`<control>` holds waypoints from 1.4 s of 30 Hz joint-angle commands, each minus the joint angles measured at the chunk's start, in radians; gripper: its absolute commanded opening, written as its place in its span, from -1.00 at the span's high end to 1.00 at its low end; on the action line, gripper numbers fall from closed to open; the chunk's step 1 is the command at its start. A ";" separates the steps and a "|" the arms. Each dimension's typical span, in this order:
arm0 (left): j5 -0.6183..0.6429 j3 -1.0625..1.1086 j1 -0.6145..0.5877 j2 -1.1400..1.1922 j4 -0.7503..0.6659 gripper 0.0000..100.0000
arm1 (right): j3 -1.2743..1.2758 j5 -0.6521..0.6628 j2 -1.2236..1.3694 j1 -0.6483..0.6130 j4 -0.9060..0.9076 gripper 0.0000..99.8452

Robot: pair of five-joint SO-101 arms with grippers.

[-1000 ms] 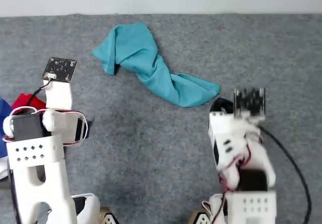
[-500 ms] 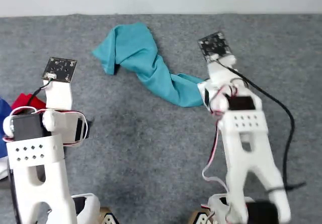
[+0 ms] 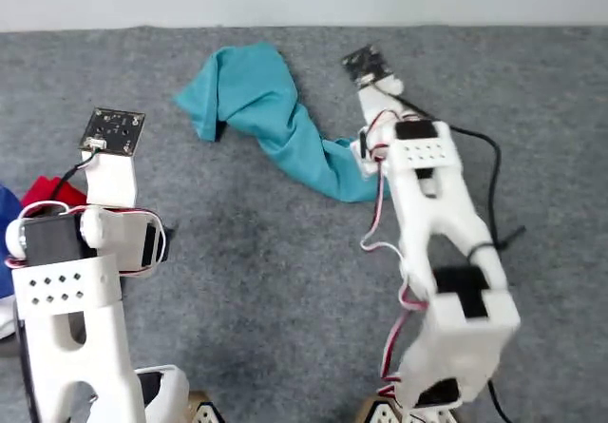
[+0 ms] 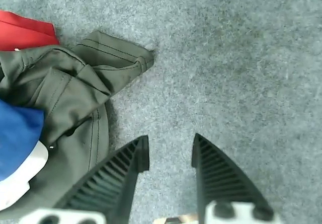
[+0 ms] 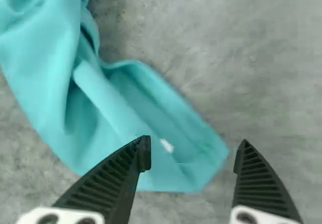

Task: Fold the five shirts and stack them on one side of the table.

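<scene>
No legible text anywhere, apparently.

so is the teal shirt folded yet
No, unfolded: the teal fabric shirt lies bunched and twisted in a rope across the grey table.

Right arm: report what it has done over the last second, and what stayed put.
The right arm swung forward from near its base; its gripper now hangs open over one end of the teal shirt, holding nothing. The left arm and the shirt stayed put.
</scene>
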 commanded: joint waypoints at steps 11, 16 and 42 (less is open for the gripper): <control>0.006 -0.001 -0.002 -0.018 0.018 0.70 | -0.334 0.014 0.182 -0.039 0.334 0.97; 0.006 -0.001 -0.002 -0.020 0.018 0.70 | -0.344 0.015 0.108 -0.036 0.395 0.98; 0.002 -0.001 0.000 -0.023 0.018 0.70 | -0.344 0.063 -0.684 -0.073 0.636 0.98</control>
